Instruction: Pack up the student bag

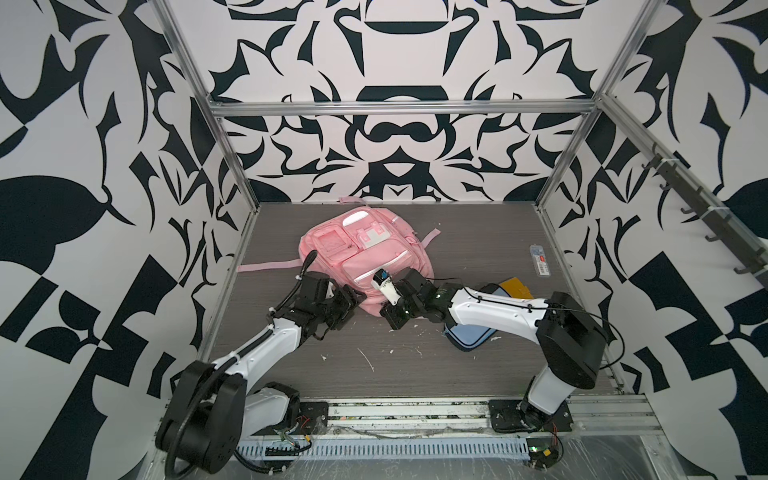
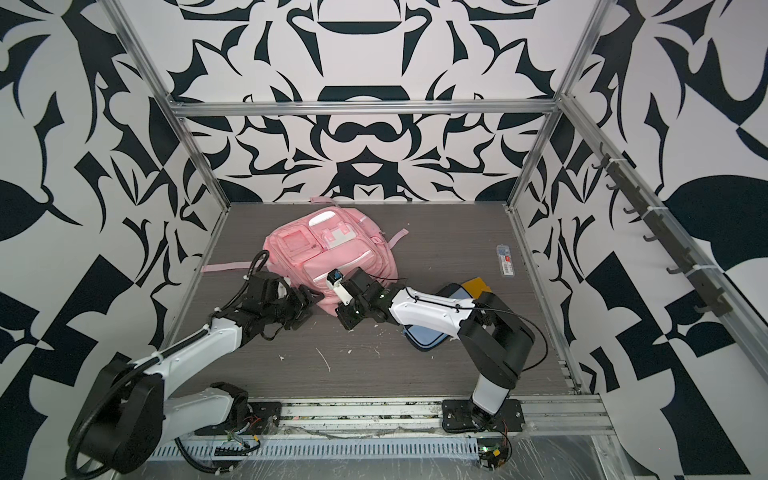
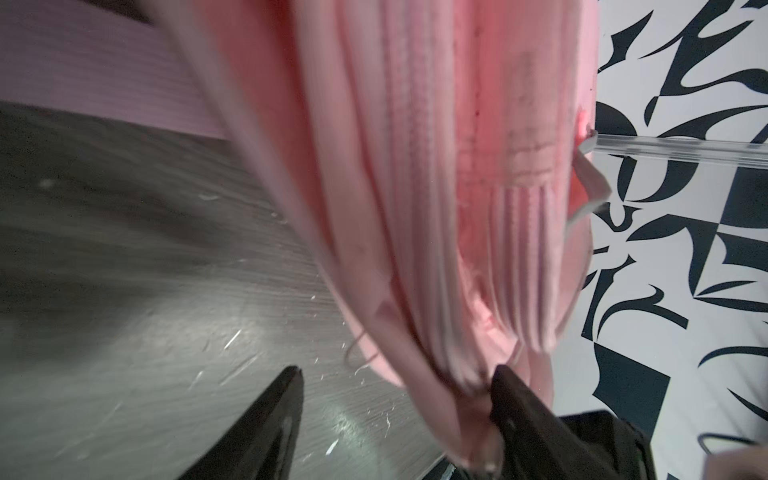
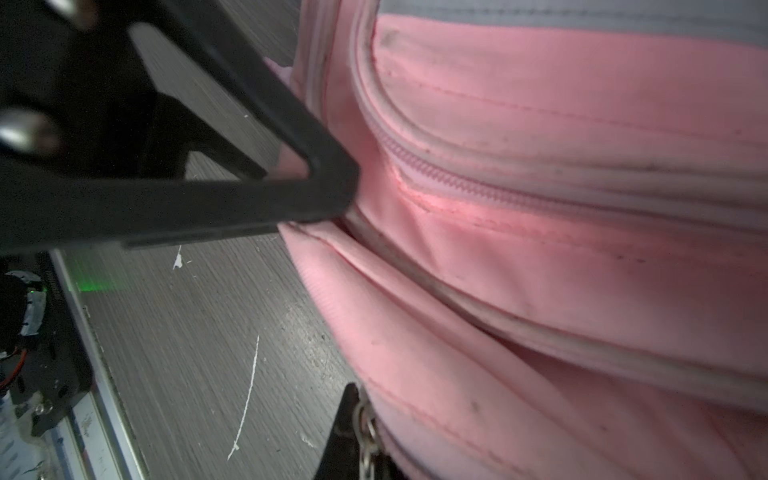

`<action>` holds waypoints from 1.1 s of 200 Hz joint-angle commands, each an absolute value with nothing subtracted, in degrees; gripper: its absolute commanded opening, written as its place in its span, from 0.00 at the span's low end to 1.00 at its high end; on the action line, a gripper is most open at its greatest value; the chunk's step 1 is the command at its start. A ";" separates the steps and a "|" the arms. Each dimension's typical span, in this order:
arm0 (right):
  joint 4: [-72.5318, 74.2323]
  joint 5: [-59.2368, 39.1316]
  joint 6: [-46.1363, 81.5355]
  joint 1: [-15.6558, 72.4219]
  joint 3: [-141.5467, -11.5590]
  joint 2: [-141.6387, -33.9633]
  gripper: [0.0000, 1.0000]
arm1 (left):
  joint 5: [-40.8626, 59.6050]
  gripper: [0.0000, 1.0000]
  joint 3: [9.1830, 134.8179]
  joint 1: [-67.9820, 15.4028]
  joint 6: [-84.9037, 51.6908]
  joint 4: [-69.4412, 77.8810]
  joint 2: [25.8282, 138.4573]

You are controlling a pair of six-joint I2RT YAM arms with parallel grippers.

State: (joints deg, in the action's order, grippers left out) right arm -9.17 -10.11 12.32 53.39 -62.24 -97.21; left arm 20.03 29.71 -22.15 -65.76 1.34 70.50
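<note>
Student bag (image 1: 365,257) is lying flat on the grey table (image 1: 415,365), pockets facing up, in the middle toward the back wall. Its long axis is running from the robot's side to the far wall, with the far end leaning a little left. A pink loop (image 1: 347,200) is showing at the far end, so the top is probably pointing away from the robot, though I cannot be sure. The step in hand looks like opening a compartment, since nothing is going in yet. The right gripper (image 4: 355,411) is sitting at the bag's near edge with its jaws together, and a metal zip pull (image 4: 366,419) is lying right at the tip, seemingly pinched. The left gripper (image 3: 399,370) is working at the near-left corner with its jaws apart. A fold of pink fabric is hanging between them against one finger (image 3: 528,415), not clamped. Next move, as I judge it: the left closes on that fold to brace the bag, then the right draws the pull along the curved zip track without lifting the bag. A light-blue pencil case (image 1: 469,338), a yellow flat item (image 1: 515,286) and a clear packet (image 1: 540,259) are waiting on the right, well apart from the bag.
</note>
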 commanded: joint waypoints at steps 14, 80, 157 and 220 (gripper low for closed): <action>-4.44 -11.52 14.22 54.72 -63.20 -95.28 0.00 | 19.45 0.29 31.59 -23.46 -67.01 8.07 75.30; -10.77 -4.45 14.54 54.18 -60.21 -92.62 0.00 | 15.49 0.00 30.86 -21.97 -66.24 2.04 68.93; -15.90 -4.55 18.91 42.51 -51.92 -83.58 0.00 | 10.03 0.00 33.20 -16.92 -57.48 -12.35 63.49; -24.19 -3.82 12.43 37.93 -57.94 -86.42 0.00 | 14.08 0.00 36.04 -5.84 -46.83 -18.41 61.26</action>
